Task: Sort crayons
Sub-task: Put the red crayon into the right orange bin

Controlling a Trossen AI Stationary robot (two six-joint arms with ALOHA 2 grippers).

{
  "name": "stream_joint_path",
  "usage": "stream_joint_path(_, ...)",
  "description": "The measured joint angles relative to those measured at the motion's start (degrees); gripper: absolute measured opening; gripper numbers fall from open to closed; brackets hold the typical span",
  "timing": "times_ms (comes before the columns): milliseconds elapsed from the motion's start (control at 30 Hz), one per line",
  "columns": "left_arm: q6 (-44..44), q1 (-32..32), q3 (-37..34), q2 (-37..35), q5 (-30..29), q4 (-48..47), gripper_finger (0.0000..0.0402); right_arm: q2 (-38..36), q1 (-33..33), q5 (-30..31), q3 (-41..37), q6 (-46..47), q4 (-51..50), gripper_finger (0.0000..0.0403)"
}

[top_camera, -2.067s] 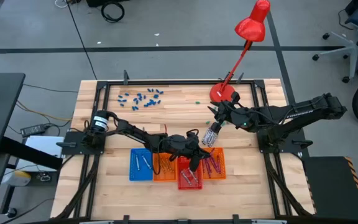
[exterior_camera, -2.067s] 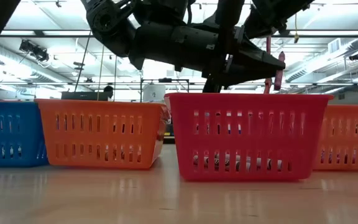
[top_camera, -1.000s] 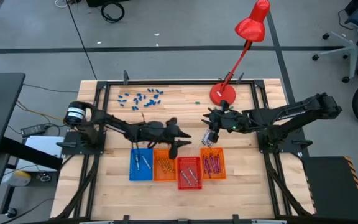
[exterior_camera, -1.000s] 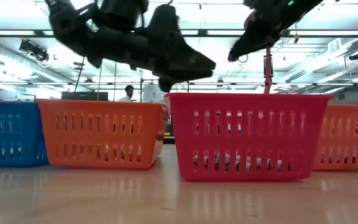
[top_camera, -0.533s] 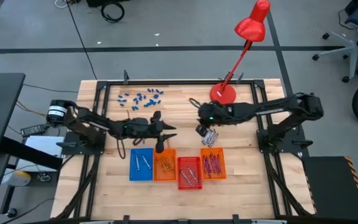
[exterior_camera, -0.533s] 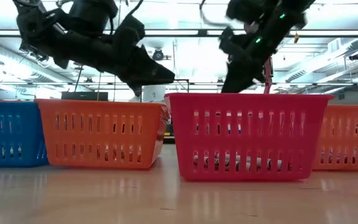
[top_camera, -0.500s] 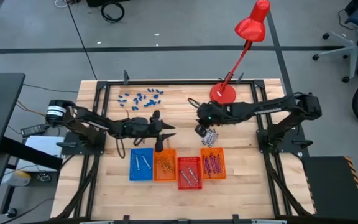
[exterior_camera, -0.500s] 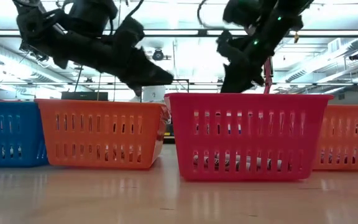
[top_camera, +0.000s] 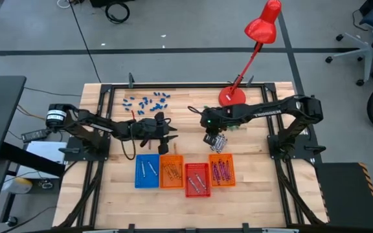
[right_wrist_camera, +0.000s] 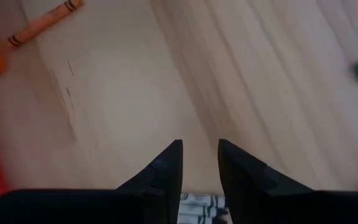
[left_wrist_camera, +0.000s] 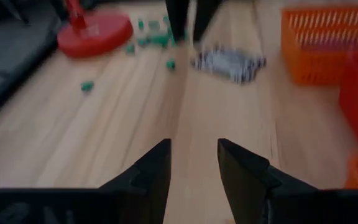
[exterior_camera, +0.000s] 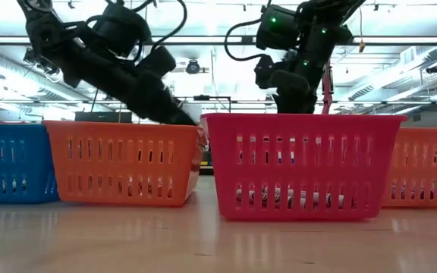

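Two arms have changed their places in the last seconds. The left claw [left_wrist_camera: 193,144], which was hanging over the red tray [exterior_camera: 302,167] at the near edge of the worktop, has drawn back toward the far left and now stands just beyond the row of trays. Its fingers are apart and nothing is between them, so I judge its last delivery is finished. The right claw [right_wrist_camera: 200,144] has come down and now hangs above the pile of grey crayons [left_wrist_camera: 229,62], which lies on the bare wood just beyond the trays, near the middle of the worktop. Its fingers are only a little parted and grip nothing. This probably means a grey crayon is the next pick. One orange crayon [right_wrist_camera: 45,23] also lies loose on the wood, and purple crayons [top_camera: 221,170] are already in the rightmost tray.

No brand or label can be read; the crayon wrappers show dark marks, too small to make out.
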Motion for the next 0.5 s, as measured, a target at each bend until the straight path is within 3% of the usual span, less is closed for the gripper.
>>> stream_joint_path(267, -6.98, -0.03, -0.01, -9.16, -3.48, -19.02, 0.0142, -0.60, 0.02, 8.31, 1.88, -4.24, -2.70, 0.0106)
stream_joint_path(500, -23.31, 0.00, 0.03, -16.68, -4.19, -34.32, 0.0142, -0.65, 0.02, 20.90, 1.84, -9.16, 1.13, 0.0106)
